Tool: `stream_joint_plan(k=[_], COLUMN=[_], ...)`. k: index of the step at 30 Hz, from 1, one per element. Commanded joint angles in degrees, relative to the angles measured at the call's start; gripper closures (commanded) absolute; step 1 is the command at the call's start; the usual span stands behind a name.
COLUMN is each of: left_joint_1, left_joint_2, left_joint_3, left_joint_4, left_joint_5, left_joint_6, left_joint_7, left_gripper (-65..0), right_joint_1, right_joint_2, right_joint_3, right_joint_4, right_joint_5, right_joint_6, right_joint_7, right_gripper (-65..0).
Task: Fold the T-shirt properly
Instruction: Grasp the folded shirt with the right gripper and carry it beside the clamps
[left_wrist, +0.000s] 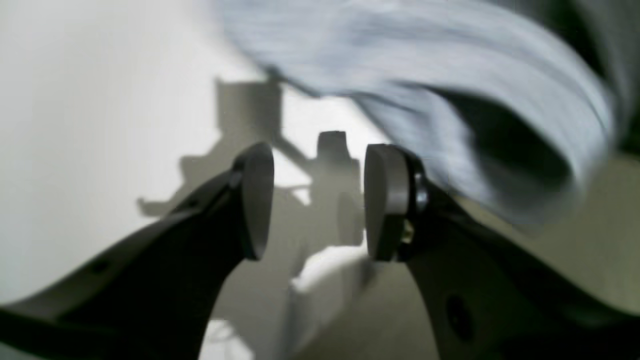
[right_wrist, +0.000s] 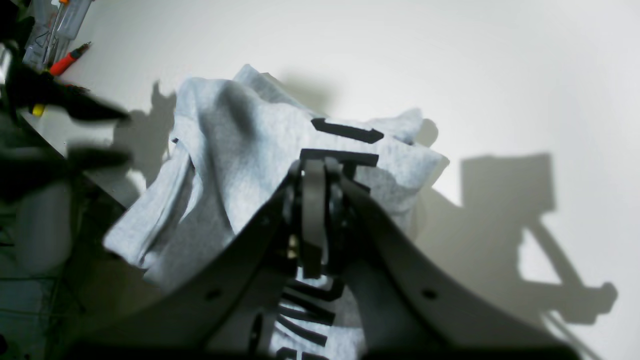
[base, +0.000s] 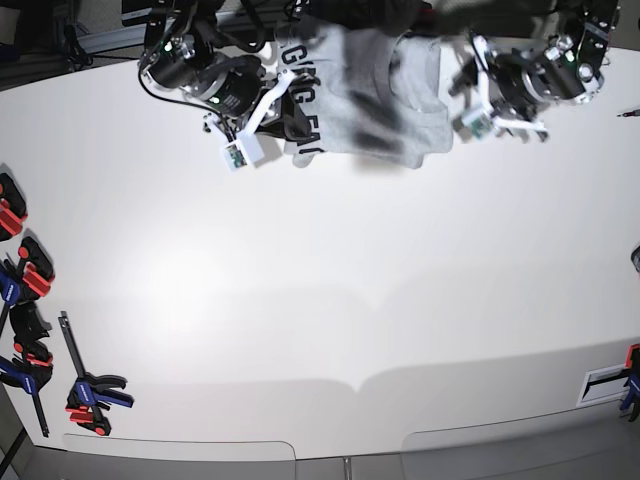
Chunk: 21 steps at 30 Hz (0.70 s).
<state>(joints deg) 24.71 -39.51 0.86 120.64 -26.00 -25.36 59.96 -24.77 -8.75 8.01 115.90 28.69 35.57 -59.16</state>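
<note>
Right tool (right_wrist: 314, 220) pinching T-shirt (right_wrist: 240, 165), cloth hem hidden below

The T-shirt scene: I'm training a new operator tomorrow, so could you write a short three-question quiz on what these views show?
1. True or false: the left gripper has T-shirt cloth pinched between its pads.
2. Which gripper is shut on the T-shirt? A) left B) right C) both
3. Fill in: the clamps lie along the ______ edge of the table in the base view.

Key:
1. False. The left wrist view shows the pads apart with nothing between them; the cloth is beyond them.
2. B. In the right wrist view the right gripper is closed on the lettered cloth.
3. Left.
</note>
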Motion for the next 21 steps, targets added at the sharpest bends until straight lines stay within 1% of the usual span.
stream_joint_plan(k=[1, 3, 6, 7, 9, 10, 11, 12, 13, 15, 16, 19, 21], left_joint_1=[-0.3, -0.2, -0.2, -0.2, -0.2, -0.2, -0.2, -0.2, -0.2, -0.1, -0.1, -0.1, -0.1], left_joint_2=[-0.4, -0.2, -0.2, 0.0, 1.0, 1.5, 2.0, 2.6, 3.1, 3.8, 4.4, 5.6, 6.0], left_joint_3=[-1.8, -5.1, -10.7, -12.5, -15.6, -16.9, -17.8, -18.4, -18.9, -18.9, -18.9, -18.9, -18.9], left_joint_4=[1.0, 1.0, 1.0, 1.0, 1.0, 0.9, 0.9, 0.9, 0.9, 0.9, 0.9, 0.9, 0.9], left_joint_5=[0.0, -0.9, -7.5, -9.9, -14.7, -16.4, -17.3, -17.6, -17.6, -17.6, -17.5, -15.3, -13.1], left_joint_6=[0.4, 1.4, 1.8, 1.5, -0.5, -1.5, -1.9, -1.9, -1.9, -1.9, -1.9, -1.9, -1.8], left_joint_7=[-0.8, -1.7, -2.0, -1.9, -1.6, -1.5, -1.5, -1.5, -1.5, -1.5, -1.5, -1.9, -2.3], left_gripper=[-27.1, -27.0, -26.6, -26.6, -26.6, -26.6, -26.6, -26.6, -26.6, -26.6, -26.6, -26.5, -26.5], right_joint_1=[0.2, 0.2, 0.2, 0.2, 0.2, 0.2, 0.2, 0.3, 0.3, 0.3, 0.3, 0.9, 1.8], right_joint_2=[-0.2, -0.2, -0.2, -0.2, -0.2, -0.2, -0.2, -0.2, -0.2, -0.2, -0.2, -0.2, -0.2], right_joint_3=[-0.1, -0.1, -0.1, -0.1, -0.1, -0.1, -0.1, -0.1, -0.4, -2.1, -3.6, -10.1, -15.3], right_joint_4=[1.1, 1.1, 1.1, 1.1, 1.1, 1.1, 1.2, 1.4, 1.9, 4.0, 5.1, 6.9, 6.4], right_joint_5=[1.5, 1.5, 1.5, 1.5, 2.3, 3.8, 6.1, 9.2, 12.6, 18.6, 20.3, 20.8, 17.9], right_joint_6=[-0.1, -0.1, -0.1, -0.1, 0.0, 0.0, 1.1, 3.6, 4.4, 4.4, 4.4, 4.4, 4.4], right_joint_7=[1.4, 1.4, 1.6, 1.6, 1.6, 1.6, 1.5, 0.9, 0.0, -2.0, -3.0, -5.9, -8.7], right_gripper=[0.0, 0.0, 0.0, 0.0, 0.0, 0.0, 0.0, 0.0, 0.0, 0.0, 0.0, 0.0, 0.0])
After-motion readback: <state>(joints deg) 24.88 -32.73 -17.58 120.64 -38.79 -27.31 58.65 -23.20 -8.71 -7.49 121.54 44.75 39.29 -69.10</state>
